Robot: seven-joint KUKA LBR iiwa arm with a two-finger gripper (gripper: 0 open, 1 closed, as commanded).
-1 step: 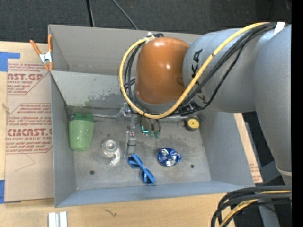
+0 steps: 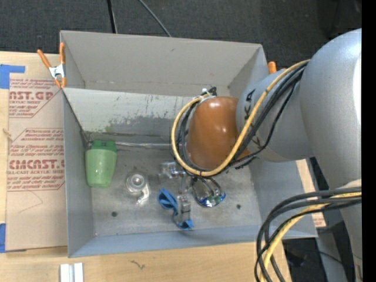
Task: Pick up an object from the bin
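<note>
Hand point(image 2: 202, 194) hangs low in the grey bin point(image 2: 154, 63), under the arm's orange cover point(image 2: 212, 133), and sits just right of a blue plastic piece point(image 2: 171, 202) on the bin floor. That blue piece is the nearest thing to it and serves as the landmark. Its long axis runs aslant, from its upper left end down to its lower right end, which points toward the bin's near wall. Left of the blue piece lies a small clear piece point(image 2: 136, 186), and farther left a green cup point(image 2: 100, 165) against the wall. The cover and cables hide enough that I cannot tell whether the hand is open or closed, or whether it grips anything. Taking the blue piece would, I judge, call for a short move leftward and a grip across that slanted axis.
</note>
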